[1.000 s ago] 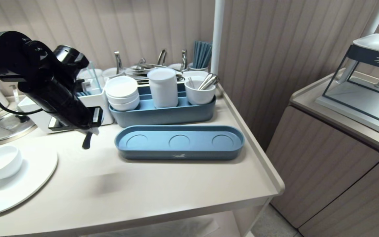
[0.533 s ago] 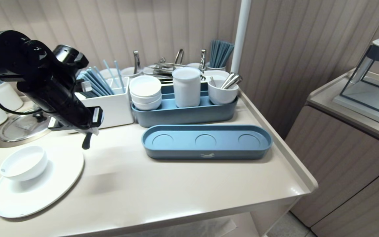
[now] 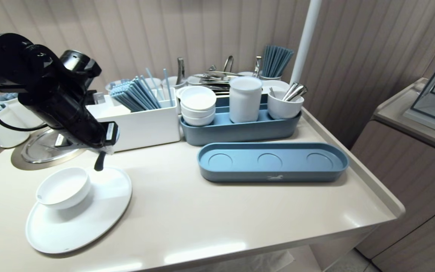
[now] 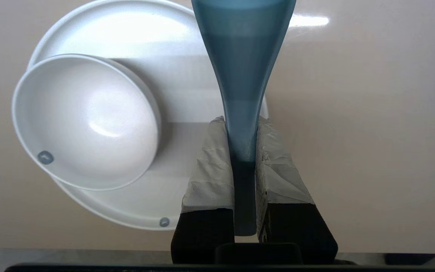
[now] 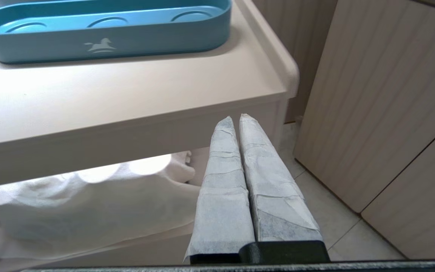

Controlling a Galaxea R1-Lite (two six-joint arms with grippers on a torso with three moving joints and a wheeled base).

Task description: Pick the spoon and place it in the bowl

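One white bowl (image 3: 63, 187) is set on one white plate (image 3: 89, 221). Left gripper (image 3: 104, 150): jaws are closed on one blue utensil (image 3: 99, 163), held above the plate's far rim. One white box (image 3: 142, 126), one blue caddy (image 3: 240, 132) and one blue tray (image 3: 274, 172) with three recesses are listed. Right gripper (image 5: 238, 119): jaws shut, empty, below the worktop's edge. The view has been shifted by the camera; the plate, earlier cut off, is seen whole. Beige worktop (image 3: 202, 219); ribbed wall (image 3: 202, 30).
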